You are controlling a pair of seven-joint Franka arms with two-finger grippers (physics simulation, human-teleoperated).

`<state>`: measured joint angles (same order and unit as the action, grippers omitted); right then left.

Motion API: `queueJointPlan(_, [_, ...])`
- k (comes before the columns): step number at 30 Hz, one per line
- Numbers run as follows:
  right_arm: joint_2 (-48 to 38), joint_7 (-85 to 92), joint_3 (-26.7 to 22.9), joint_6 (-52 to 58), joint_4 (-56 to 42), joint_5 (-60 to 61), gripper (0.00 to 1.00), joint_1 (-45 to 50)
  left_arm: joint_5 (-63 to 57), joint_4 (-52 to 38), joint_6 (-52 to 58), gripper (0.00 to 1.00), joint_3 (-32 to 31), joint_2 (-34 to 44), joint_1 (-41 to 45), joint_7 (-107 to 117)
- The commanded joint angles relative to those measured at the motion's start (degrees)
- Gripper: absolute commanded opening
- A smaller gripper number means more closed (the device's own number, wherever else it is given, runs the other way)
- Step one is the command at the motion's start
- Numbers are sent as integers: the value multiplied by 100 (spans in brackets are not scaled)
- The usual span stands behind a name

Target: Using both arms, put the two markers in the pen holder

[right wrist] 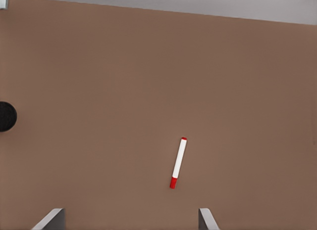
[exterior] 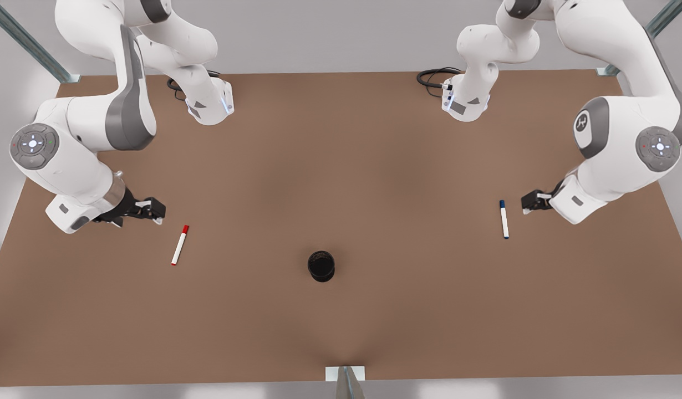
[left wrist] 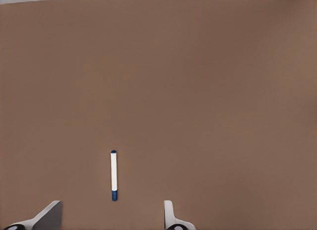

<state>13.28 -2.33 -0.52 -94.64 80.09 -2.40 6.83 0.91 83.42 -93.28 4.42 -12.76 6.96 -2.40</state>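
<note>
Nothing stowed yet — red marker left and blue marker right of the holder, both flat on the table; right gripper and left gripper open, empty, each beside its marker

The red marker lies flat on the brown table, apart from the right gripper, whose 2 fingertips stand spread. The black pen holder sits well off.
</note>
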Motion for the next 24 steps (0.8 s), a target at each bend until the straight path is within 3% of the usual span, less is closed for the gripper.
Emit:
queueJointPlan(1, [-10,-101,0,-90,-3,3,100,2,-20,-1,-296,100,-3,-16,-2,-94])
queueJointPlan(2, [-10,-101,0,-90,-3,3,100,20,-20,130,-550,100,-3,-69,7,-67])
queueJointPlan(5, [-10,-92,17,-81,-3,3,100,29,-20,2081,-3002,100,23,-139,-169,513])
queueJointPlan(6, [-10,-92,17,-81,-3,3,100,20,-20,2407,-3372,100,32,-253,-248,513])
queueJointPlan(11, [16,-171,8,-186,173,3,100,11,-20,3207,-4629,100,190,-789,-503,434])
queueJointPlan(13, [183,-163,8,-863,647,99,100,-165,-20,3541,-5192,100,278,-921,-529,30])
queueJointPlan(18, [1466,-171,8,-2032,815,99,100,-604,-20,3866,-5561,100,278,-1114,-520,-15])
queueJointPlan(24, [1862,-462,0,-2815,1579,108,100,-665,-20,4042,-5570,97,287,-1237,-520,-305])
